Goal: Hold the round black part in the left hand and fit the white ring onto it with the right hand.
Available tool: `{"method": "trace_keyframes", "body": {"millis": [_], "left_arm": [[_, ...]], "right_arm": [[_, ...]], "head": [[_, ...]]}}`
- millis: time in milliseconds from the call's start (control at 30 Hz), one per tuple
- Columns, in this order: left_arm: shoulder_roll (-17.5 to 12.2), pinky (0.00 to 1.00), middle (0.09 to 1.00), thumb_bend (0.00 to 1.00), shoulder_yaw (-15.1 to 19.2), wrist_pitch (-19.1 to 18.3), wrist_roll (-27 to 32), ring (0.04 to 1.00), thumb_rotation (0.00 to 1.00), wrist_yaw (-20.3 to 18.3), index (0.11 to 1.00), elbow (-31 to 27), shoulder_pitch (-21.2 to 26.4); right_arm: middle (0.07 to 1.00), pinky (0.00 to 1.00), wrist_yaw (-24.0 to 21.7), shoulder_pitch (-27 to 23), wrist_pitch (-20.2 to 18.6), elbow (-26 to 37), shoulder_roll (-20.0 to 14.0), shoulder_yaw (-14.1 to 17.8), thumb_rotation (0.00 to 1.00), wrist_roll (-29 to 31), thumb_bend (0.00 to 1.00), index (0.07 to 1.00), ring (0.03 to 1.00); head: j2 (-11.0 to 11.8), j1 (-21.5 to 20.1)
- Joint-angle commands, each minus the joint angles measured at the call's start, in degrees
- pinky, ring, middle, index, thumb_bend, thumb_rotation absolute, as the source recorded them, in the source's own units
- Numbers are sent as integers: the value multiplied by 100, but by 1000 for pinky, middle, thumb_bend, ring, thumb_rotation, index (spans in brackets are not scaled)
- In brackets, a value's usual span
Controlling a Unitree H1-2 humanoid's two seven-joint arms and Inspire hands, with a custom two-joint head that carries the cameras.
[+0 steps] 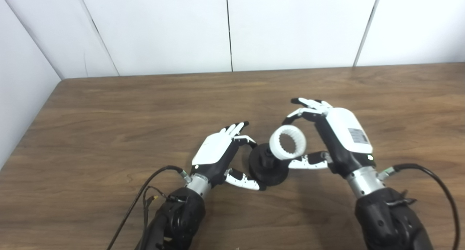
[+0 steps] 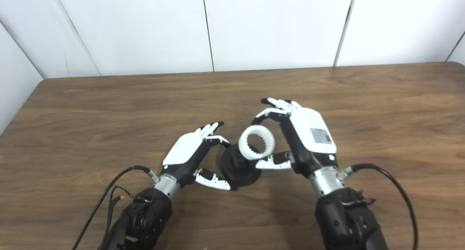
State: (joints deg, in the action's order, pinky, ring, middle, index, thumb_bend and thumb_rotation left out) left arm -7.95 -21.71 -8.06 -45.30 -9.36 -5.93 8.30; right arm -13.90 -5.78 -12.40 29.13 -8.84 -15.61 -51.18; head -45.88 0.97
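Note:
My left hand [image 1: 221, 153] is shut on the round black part [image 1: 267, 167], pinching its rim between thumb and fingers so that its flat face and short centre stub point to the right. My right hand [image 1: 332, 137] is shut on the white ring [image 1: 287, 142], which has a toothed inner bore. The ring hangs tilted just above and to the right of the black part's stub, overlapping it in the picture; whether they touch I cannot tell. In the right eye view the same pair shows as ring [image 2: 256, 142] and black part [image 2: 238, 168].
A brown wooden table [image 1: 145, 104] runs back to a white panelled wall [image 1: 232, 28]. Black cables [image 1: 141, 195] trail from both wrists across the near part of the table.

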Motion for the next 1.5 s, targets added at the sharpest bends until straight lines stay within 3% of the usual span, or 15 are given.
{"method": "trace_keyframes", "body": {"millis": [0, 1133, 1267, 1333, 1367, 1400, 1467], "left_arm": [[4, 1000, 1000, 968, -35, 77, -107, 1000, 325, 104, 627, -127, 166], [26, 1000, 1000, 969, -28, -57, -51, 1000, 301, 5, 627, -345, 156], [27, 1000, 1000, 970, -31, -54, -64, 1000, 305, 21, 627, -318, 167], [21, 1000, 1000, 972, -32, -40, -55, 1000, 302, 21, 628, -307, 173], [19, 1000, 1000, 972, -34, -29, -54, 1000, 302, 29, 628, -302, 174], [23, 1000, 1000, 978, -34, -30, -53, 1000, 304, 30, 628, -304, 173], [34, 1000, 1000, 979, -26, -41, -33, 1000, 305, 27, 627, -308, 170]], "right_arm": [[868, 899, 26, -267, 160, 17, 70, -40, 148, -104, 521, 493, 881], [867, 892, 39, -282, 407, -768, -49, -260, 148, -110, 522, 493, 861], [872, 906, -214, -333, 249, -690, -86, -308, 151, -243, 522, 494, 864], [939, 929, -552, -382, 32, -578, -106, -335, 378, -324, 867, 746, 912], [942, 931, -682, -401, -37, -539, -121, -345, 387, -355, 879, 756, 915], [972, 926, -829, -422, -94, -498, -149, -355, 463, -380, 962, 841, 936], [992, 914, -1079, -454, -184, -437, -203, -363, 497, -414, 991, 902, 948]], "head": [[-10, 5], [-193, 17], [-204, 15], [-204, 3], [-204, 3], [-212, -7], [-214, -4]]}}
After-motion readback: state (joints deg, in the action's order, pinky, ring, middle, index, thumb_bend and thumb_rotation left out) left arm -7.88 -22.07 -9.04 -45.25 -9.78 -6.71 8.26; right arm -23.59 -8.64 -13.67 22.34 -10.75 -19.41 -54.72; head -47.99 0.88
